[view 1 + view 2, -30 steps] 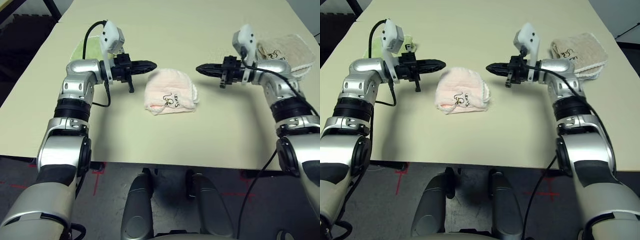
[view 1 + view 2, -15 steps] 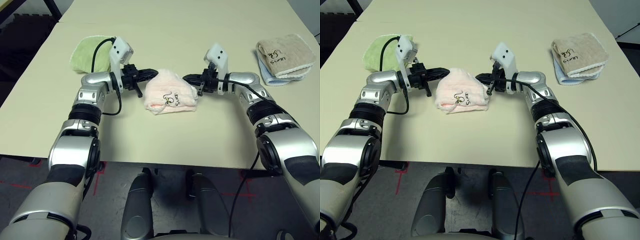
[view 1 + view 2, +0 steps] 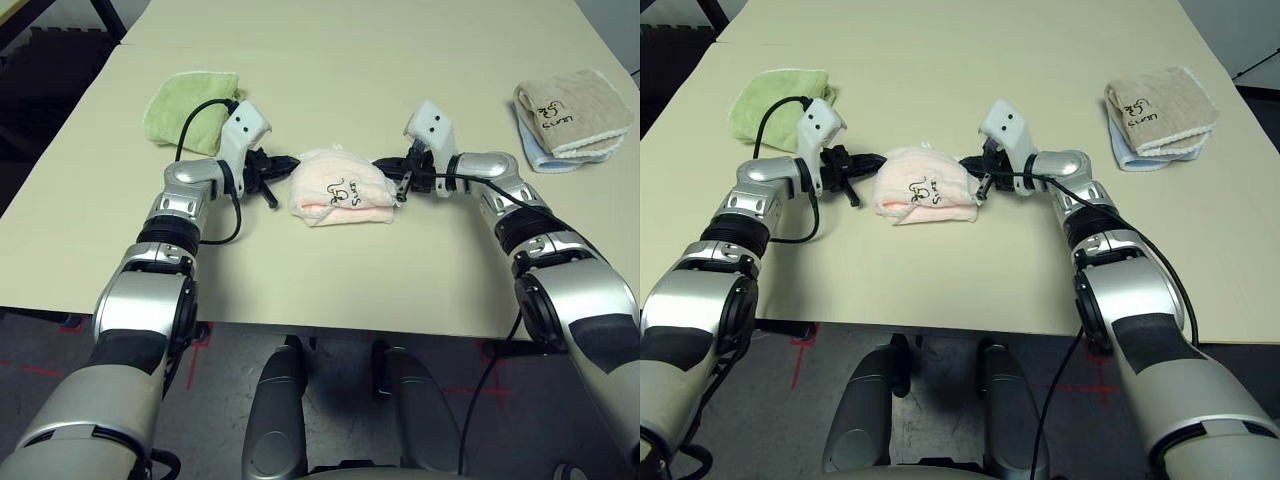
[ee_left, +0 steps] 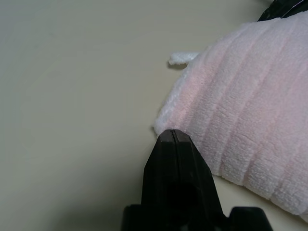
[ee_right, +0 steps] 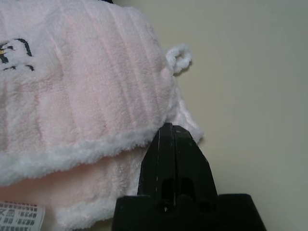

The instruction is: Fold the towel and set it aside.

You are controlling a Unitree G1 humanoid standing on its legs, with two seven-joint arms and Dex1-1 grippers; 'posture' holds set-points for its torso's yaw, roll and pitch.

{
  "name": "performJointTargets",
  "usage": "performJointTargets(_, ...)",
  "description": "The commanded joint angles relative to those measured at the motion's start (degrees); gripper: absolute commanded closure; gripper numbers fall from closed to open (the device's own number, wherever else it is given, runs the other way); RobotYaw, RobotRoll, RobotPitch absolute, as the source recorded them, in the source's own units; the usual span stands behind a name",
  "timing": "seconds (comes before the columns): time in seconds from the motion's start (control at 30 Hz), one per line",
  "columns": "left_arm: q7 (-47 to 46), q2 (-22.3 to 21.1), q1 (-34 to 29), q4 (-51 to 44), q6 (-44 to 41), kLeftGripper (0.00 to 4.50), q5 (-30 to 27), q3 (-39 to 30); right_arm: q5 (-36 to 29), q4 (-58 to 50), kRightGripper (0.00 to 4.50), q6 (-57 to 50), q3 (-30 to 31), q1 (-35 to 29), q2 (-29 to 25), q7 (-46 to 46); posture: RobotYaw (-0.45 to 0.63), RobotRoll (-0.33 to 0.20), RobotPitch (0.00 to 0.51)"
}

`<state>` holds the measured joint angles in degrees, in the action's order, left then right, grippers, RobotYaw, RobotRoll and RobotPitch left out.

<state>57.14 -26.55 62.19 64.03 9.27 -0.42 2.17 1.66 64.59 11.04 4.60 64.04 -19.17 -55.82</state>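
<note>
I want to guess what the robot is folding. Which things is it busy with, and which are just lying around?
Busy with:
- pink towel, in the middle of the table
- left claw, shut, at one side of it
- right claw, shut, at the other side

Just lying around:
- green towel
- beige towel, on a light blue cloth

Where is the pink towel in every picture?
Left eye view: the pink towel lies mid-table, between both end effectors.
Right eye view: left of middle, between the same two.
Left wrist view: it covers the right side.
Right wrist view: it covers the left side.
Shared landmark: its dark script logo, also seen in the right wrist view.
</note>
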Motion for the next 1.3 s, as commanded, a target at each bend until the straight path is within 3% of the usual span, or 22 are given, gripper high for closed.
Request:
performJointTargets(0.03, 1.15, -0.71, 1.38, 0.23, 0.6, 4.45, -1.27, -1.75, -2.05, 0.54, 4.5, -0.92, -2.56, 0.99, -1.09, -0.65, -0.02, 0.0, 0.222)
performJointTargets(0.23, 8.06, 0.95, 4.45, -5.51, -1.31, 4.45, -6.73, -5.02, -5.97, -0.23, 4.5, -1.64, -6.41, 4.5, 0.27, -2.22, -0.02, 0.0, 0.22)
performJointTargets(0.57, 15.59, 4.96, 1.8, -14.36, -4.04, 4.45, -7.2, -0.98, -5.99, -0.34, 4.5, -1.41, -6.0, 4.56, 4.15, -4.29, -0.01, 0.0, 0.22)
performJointTargets(0.97, 15.61, 2.7, -0.85, -8.67, -0.5, 4.45, -3.8, 1.41, -2.72, -1.06, 4.5, -2.08, -1.6, 1.66, 2.37, -11.92, -0.02, 0.0, 0.219)
performJointTargets(1.3, 12.78, 2.12, -0.77, -4.55, 0.93, 4.45, -0.96, 2.29, 1.57, 0.34, 4.5, -1.5, 1.46, 0.71, 2.34, -7.11, -0.02, 0.0, 0.216)
